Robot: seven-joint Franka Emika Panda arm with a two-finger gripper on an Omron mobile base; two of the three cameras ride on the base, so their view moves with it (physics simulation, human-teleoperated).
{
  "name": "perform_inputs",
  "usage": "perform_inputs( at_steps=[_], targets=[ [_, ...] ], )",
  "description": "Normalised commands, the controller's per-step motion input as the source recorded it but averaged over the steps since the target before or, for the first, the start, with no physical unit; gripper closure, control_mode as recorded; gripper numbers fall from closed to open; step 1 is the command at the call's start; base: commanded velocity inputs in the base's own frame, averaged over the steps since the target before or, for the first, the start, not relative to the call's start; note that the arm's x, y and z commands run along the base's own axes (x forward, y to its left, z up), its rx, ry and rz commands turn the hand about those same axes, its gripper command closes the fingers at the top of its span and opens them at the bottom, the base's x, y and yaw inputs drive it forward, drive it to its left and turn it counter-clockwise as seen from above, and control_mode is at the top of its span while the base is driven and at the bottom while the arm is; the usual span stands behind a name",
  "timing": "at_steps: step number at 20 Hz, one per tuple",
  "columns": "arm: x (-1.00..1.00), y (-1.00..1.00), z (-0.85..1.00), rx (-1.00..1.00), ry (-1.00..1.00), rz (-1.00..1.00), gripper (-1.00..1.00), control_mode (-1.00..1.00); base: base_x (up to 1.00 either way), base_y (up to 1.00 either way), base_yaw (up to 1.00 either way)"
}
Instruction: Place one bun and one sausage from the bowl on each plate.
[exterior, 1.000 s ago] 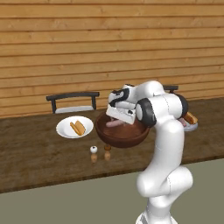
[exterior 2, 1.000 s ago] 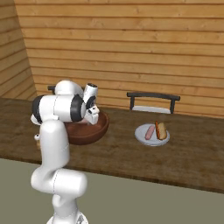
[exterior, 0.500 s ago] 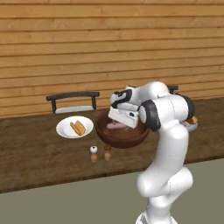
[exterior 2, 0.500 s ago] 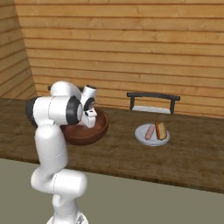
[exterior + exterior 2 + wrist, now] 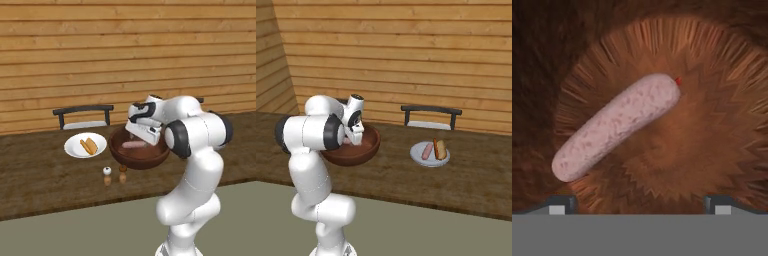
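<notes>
From where I stand, the white arm bends over the long wooden counter [image 5: 45, 175] and hangs its gripper [image 5: 639, 202] above the big reddish-brown bowl [image 5: 139, 156]. Looking down along the hand, the two dark fingertips [image 5: 561, 204] stand spread wide apart, released, with nothing between them and no contact with anything. Under them a single pale pink sausage [image 5: 617, 125] lies on the bowl's grained bottom, slanting from about seven o'clock up to about one o'clock, its lower end near the left fingertip but clear of it. A small red speck shows just past its upper end; I cannot tell what that is. From the left side of the base the same sausage shows as a pink strip inside the bowl, partly behind the hand. At roughly nine o'clock from the bowl in that view sits a flat white plate [image 5: 75, 148], close beside the bowl, carrying a bun [image 5: 90, 146]. Seen from the right side, the plate lies at about three o'clock from the bowl, and on it a bun [image 5: 440, 148] and a second sausage [image 5: 428, 151] lie side by side, touching or nearly so. Two small shakers [image 5: 107, 171] stand close together on the counter just in front of the bowl. Behind the plate a dark chair [image 5: 82, 116] stands by the plank wall [image 5: 100, 50].
</notes>
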Motion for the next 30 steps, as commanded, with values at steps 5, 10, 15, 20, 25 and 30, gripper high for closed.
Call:
perform_inputs(
  at_steps=[5, 10, 15, 20, 25, 30],
  targets=[
    [0.15, 0.07, 0.00, -0.07, 0.12, -0.21, -1.00, -1.00, 0.00, 0.00, 0.00],
    [0.31, 0.03, 0.12, -0.12, 0.13, -0.15, -1.00, -1.00, 0.00, 0.00, 0.00],
    [0.24, -0.07, -0.17, 0.00, 0.00, -0.02, -1.00, -1.00, 0.00, 0.00, 0.00],
    [0.16, -0.08, -0.33, 0.00, -0.02, -0.04, -1.00, -1.00, 0.00, 0.00, 0.00],
    [0.00, 0.00, -0.45, 0.00, -0.09, -0.05, -1.00, -1.00, 0.00, 0.00, 0.00],
    [0.00, 0.00, -0.28, 0.00, -0.06, -0.02, -1.00, -1.00, 0.00, 0.00, 0.00]
  ],
)
